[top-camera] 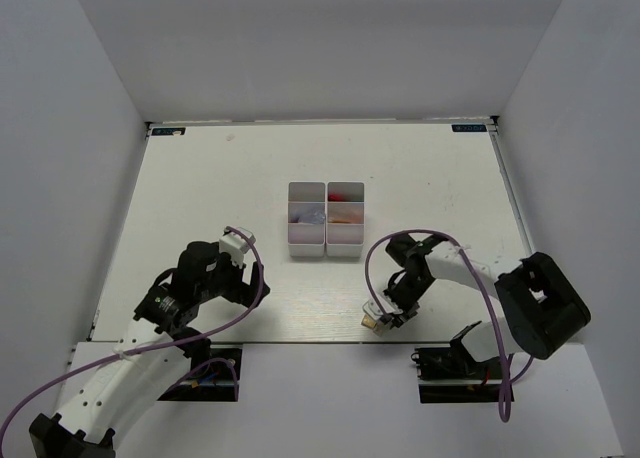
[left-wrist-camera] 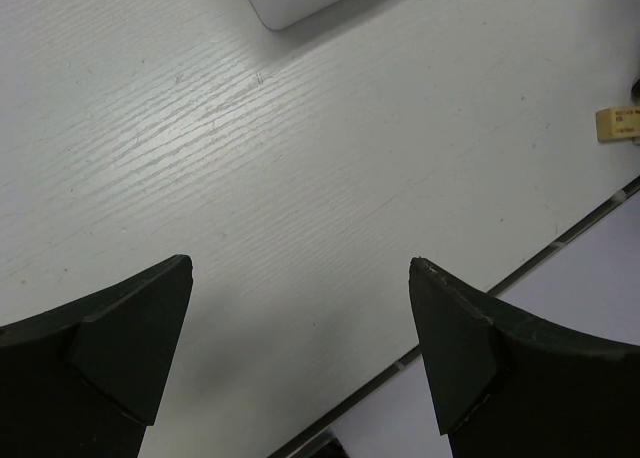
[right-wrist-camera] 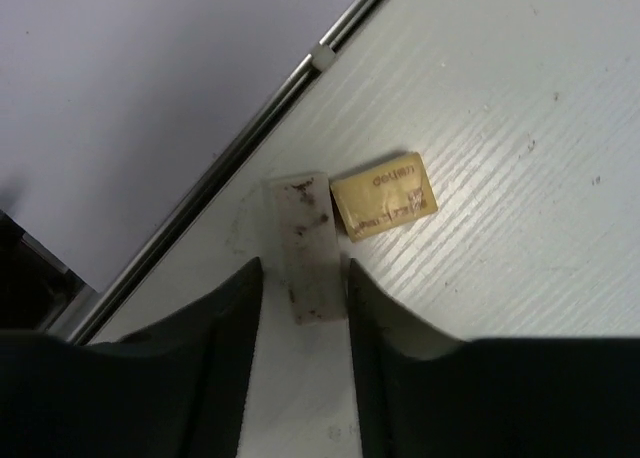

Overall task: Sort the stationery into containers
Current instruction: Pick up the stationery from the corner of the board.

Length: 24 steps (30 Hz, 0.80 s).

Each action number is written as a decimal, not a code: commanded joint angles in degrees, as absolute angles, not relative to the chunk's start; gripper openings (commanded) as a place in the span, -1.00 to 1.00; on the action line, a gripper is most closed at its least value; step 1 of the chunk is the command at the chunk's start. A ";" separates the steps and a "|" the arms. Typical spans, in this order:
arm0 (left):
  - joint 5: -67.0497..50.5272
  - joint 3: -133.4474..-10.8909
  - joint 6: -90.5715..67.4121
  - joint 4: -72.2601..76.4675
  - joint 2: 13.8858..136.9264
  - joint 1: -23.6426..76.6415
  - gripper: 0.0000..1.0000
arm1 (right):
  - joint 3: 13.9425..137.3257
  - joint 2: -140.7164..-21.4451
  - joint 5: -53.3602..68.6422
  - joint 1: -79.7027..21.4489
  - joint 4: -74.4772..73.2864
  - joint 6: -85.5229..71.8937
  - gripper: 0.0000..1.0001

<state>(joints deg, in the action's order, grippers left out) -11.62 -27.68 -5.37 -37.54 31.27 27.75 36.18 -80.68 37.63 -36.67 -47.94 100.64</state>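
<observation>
Presently pinches a smudged white block [right-wrist-camera: 303, 240] with the right gripper [right-wrist-camera: 305, 278], close to the near edge of the counter [right-wrist-camera: 500, 98], a tan eraser [right-wrist-camera: 385, 195] just beside the block's far end. Holds the left gripper [left-wrist-camera: 300, 278] spread wide above the counter. Well apart, mid-counter: two white trays [top-camera: 307, 246] side by side.

Print on the tan eraser [right-wrist-camera: 384, 195], just beside the white block [right-wrist-camera: 305, 248] in the right wrist view: two dark lines across its top face, upside down to this camera, both too blurred to read. The left wrist view catches that eraser at its right edge, dark marks only. Overhead, the table [top-camera: 200, 188] carries a small far-left label [top-camera: 166, 131] and a far-right label [top-camera: 468, 128], with lettering too tiny to read.
</observation>
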 commanded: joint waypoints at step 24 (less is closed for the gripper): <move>-12.66 -28.21 -5.18 -37.62 29.88 27.51 0.99 | 55.36 -71.45 19.88 -39.11 -47.30 69.30 -1.00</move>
